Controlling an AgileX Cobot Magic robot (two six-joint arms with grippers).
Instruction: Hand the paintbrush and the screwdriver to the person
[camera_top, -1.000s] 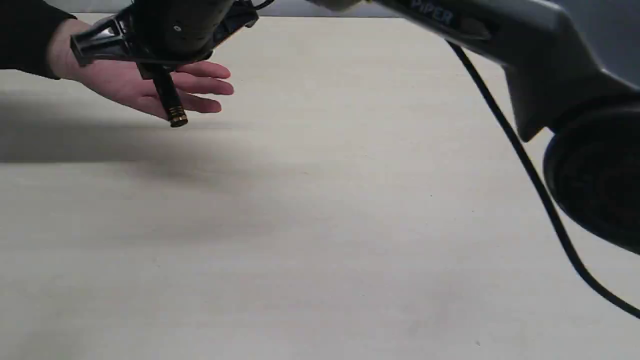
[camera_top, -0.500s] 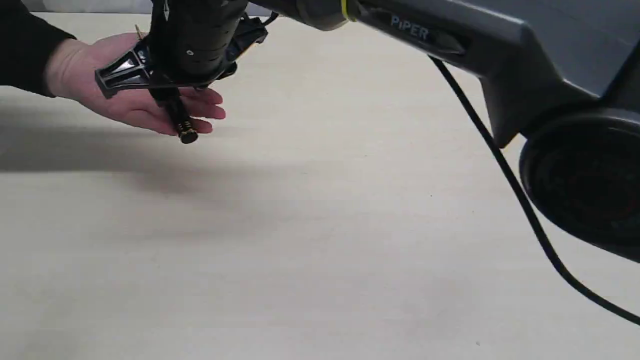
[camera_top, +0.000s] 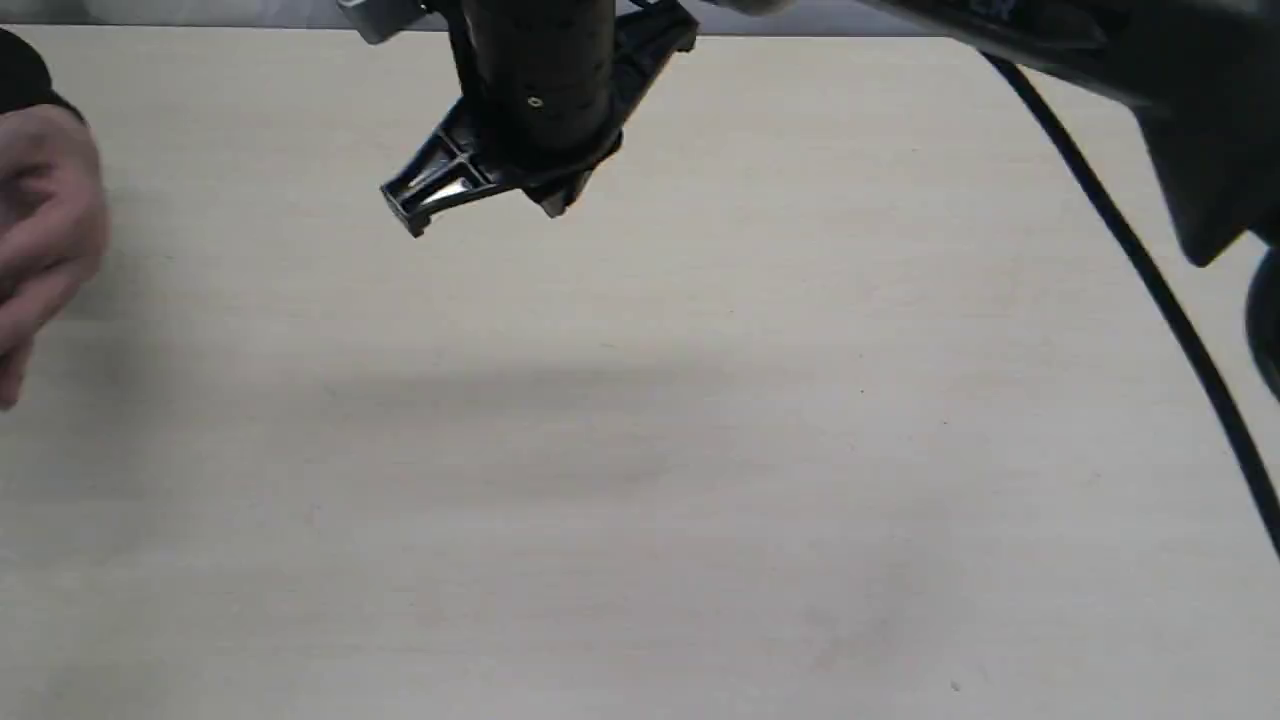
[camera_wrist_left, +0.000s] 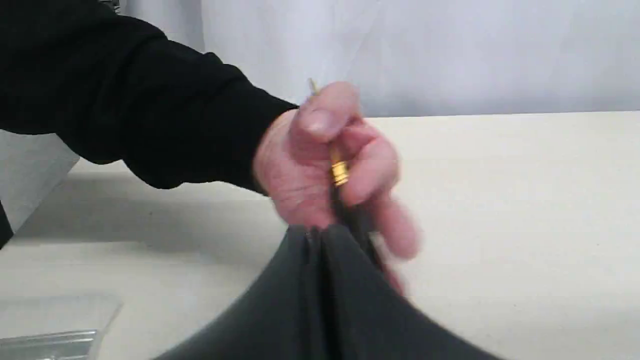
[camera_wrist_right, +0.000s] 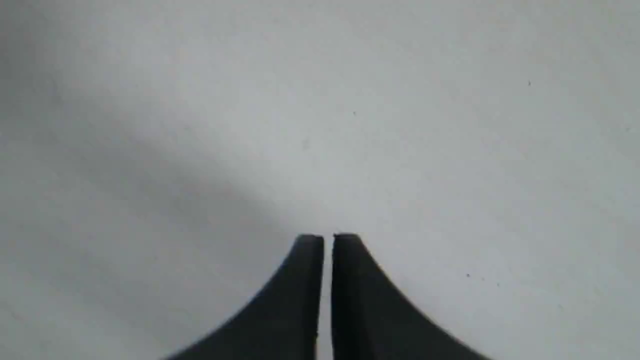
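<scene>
A: Watching the handover. The person's hand (camera_wrist_left: 325, 165) is wrapped round the screwdriver (camera_wrist_left: 339, 172), toward the left edge of the table (camera_top: 700, 500). I'd call that step done.
B: Jaws?
A: The left gripper (camera_wrist_left: 315, 235) is pinched together, nothing between. The screwdriver's black handle runs just past its tips, off to one side. Touching or not, can't tell. The right gripper (camera_wrist_right: 327, 240) is closed to a hairline slit, empty, over the tabletop.
B: And the paintbrush?
A: Not in sight anywhere. Can't say if it's been delivered. If not, the next move means finding it, opening a gripper and grabbing the handle.
</scene>
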